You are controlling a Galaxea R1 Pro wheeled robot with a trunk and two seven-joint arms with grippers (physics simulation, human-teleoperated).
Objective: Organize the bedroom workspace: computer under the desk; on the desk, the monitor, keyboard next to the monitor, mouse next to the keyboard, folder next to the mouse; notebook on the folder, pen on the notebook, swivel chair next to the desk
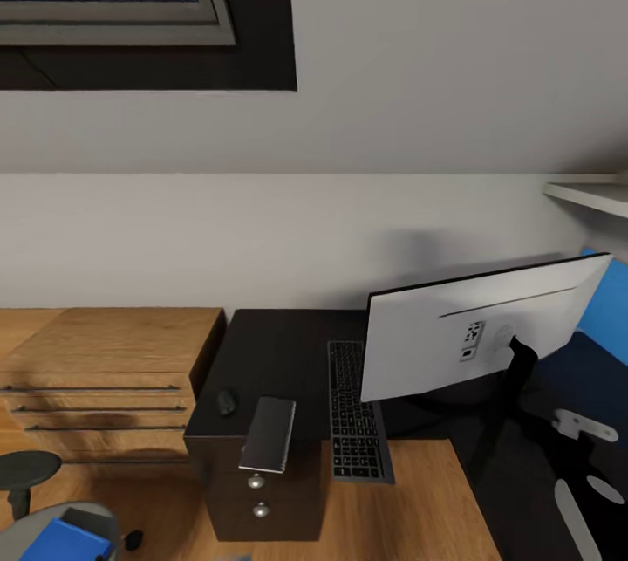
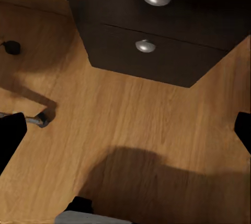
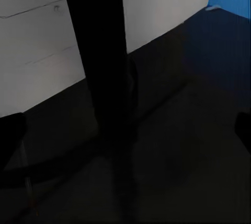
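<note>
Desk partly set, folder waiting on the chair

Left to right: folder (image 1: 63,541) on swivel chair (image 1: 52,535); mouse (image 1: 227,402), notebook (image 1: 269,434), keyboard (image 1: 356,410), monitor (image 1: 475,338) share the surface (image 1: 279,347), ready for stacking. Both claws: open and empty.

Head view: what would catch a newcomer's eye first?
The monitor stands on the black desk with its white back toward the camera, beside the keyboard. A grey notebook lies at the desk's front edge over the drawers, and the blue folder sits on the swivel chair at lower left.
</note>
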